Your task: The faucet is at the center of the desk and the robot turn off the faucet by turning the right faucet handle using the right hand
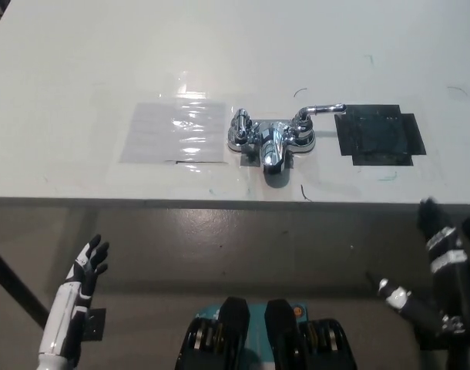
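Observation:
A chrome faucet (271, 139) stands at the middle of the white desk (104, 69), its spout pointing toward me. Its right handle (321, 112) has a lever sticking out to the right. The left handle (240, 128) is a lever too, seen nearly end-on. My black right hand (443, 247) hangs below the desk's front edge at the lower right, well short of the faucet; whether its fingers are apart is not clear. My white left hand (87, 270) rests low at the lower left, fingers spread, holding nothing.
A clear glossy sheet (177, 131) lies taped to the desk left of the faucet. A black patch (377, 135) sits right of it, just past the lever's tip. The desk's front edge (219, 202) runs across the picture above both hands.

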Tool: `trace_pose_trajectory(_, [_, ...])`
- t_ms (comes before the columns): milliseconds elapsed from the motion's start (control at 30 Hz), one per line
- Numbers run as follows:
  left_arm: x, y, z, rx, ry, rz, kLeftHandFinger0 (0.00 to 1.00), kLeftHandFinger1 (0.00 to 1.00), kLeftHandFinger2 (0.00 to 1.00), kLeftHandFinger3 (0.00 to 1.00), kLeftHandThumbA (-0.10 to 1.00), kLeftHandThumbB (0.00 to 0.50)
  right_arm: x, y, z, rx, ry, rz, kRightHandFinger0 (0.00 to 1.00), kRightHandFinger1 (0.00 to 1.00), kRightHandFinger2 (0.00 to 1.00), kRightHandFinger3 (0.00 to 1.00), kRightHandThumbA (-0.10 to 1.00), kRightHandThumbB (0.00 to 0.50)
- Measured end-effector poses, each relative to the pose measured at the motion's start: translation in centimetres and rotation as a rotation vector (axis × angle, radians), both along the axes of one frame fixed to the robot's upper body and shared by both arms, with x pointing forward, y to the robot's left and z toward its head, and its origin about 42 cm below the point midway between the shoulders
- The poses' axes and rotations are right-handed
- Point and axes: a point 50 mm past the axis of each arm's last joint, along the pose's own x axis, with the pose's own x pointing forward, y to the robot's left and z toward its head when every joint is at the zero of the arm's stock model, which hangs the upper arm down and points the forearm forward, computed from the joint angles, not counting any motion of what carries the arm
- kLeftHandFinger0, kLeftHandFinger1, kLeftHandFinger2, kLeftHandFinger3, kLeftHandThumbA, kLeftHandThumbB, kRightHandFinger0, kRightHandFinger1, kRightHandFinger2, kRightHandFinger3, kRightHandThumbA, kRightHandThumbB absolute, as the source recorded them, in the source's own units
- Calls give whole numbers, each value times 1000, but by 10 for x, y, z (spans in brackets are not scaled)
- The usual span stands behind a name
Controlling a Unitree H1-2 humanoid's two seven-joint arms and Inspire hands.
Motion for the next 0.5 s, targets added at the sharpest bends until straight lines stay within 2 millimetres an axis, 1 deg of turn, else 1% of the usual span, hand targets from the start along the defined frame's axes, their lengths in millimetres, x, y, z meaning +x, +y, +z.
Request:
trace_pose_trajectory(67, [-1,-2,-1,3,5,-8,1000,1000,1000,1000,1000,129,10,-8,19,-29,-54,12,1000,1000,1000,1000,1000,187])
trace_pose_trajectory(133, [-2,-4,-2,4,8,-15,1000,1000,1000,1000,1000,140,23,-18,38,-61,-92,31,1000,1000,1000,1000,1000,182])
trace_pose_trajectory(167, [-2,-4,-2,5,8,-17,1000,1000,1000,1000,1000,161,30,-22,47,-73,-106,38,1000,1000,1000,1000,1000,204])
trace_pose_trajectory(200, [-2,-5,-2,6,8,-20,1000,1000,1000,1000,1000,181,40,-27,58,-84,-114,47,1000,1000,1000,1000,1000,203])
trace_pose_trajectory(233, [-2,-5,-2,6,8,-21,1000,1000,1000,1000,1000,185,48,-30,66,-87,-120,58,1000,1000,1000,1000,1000,207])
trace_pose_trajectory(267, [-2,-6,-2,5,8,-22,1000,1000,1000,1000,1000,175,55,-32,75,-89,-129,67,1000,1000,1000,1000,1000,225])
trace_pose_trajectory(300, [-2,-6,-2,5,8,-23,1000,1000,1000,1000,1000,173,62,-33,80,-86,-130,76,1000,1000,1000,1000,1000,234])
trace_pose_trajectory(367, [-1,-8,-2,3,6,-26,1000,1000,1000,1000,1000,163,82,-35,94,-74,-123,108,1000,1000,1000,1000,1000,235])
trace_pose_trajectory(467, [-1,-9,-2,2,7,-29,1000,1000,1000,1000,1000,153,108,-33,103,-56,-92,148,1000,1000,1000,1000,1000,210])
trace_pose_trajectory(500, [-1,-10,-2,3,7,-30,1000,1000,1000,1000,1000,161,117,-31,104,-51,-82,159,1000,1000,1000,1000,1000,222])
